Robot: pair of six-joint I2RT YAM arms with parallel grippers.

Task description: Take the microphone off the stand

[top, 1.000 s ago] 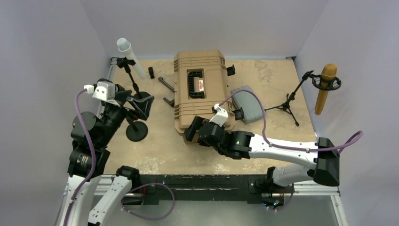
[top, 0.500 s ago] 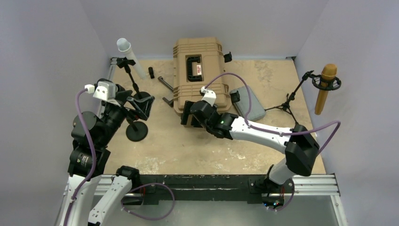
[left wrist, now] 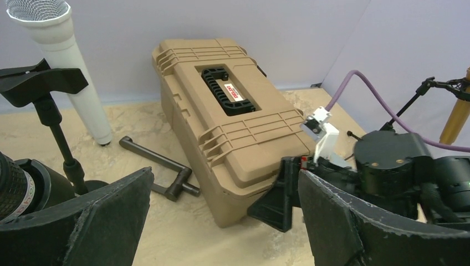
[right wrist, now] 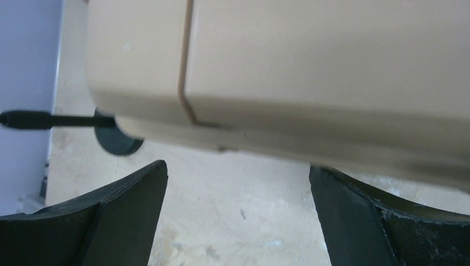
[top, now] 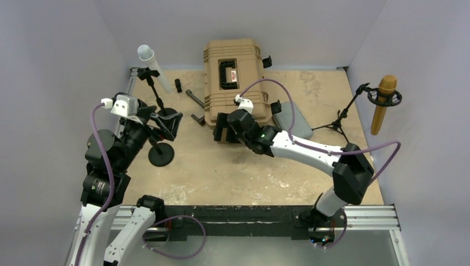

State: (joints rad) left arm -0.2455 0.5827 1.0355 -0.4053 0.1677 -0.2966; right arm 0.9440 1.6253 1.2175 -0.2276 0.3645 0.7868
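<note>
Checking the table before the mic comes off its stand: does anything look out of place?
The tan case sits slightly askew at the back, the open right gripper at its near end, away from the white microphone and the gold microphone. A black bar lies loose left of the case.

In the right wrist view the tan hard plastic case (right wrist: 310,66) is blurred and runs off the top and right edges, hiding part of the black round stand base (right wrist: 113,143). The white tubular microphone (left wrist: 66,72) (left wrist view) loses its mesh tip at the top edge.
</note>
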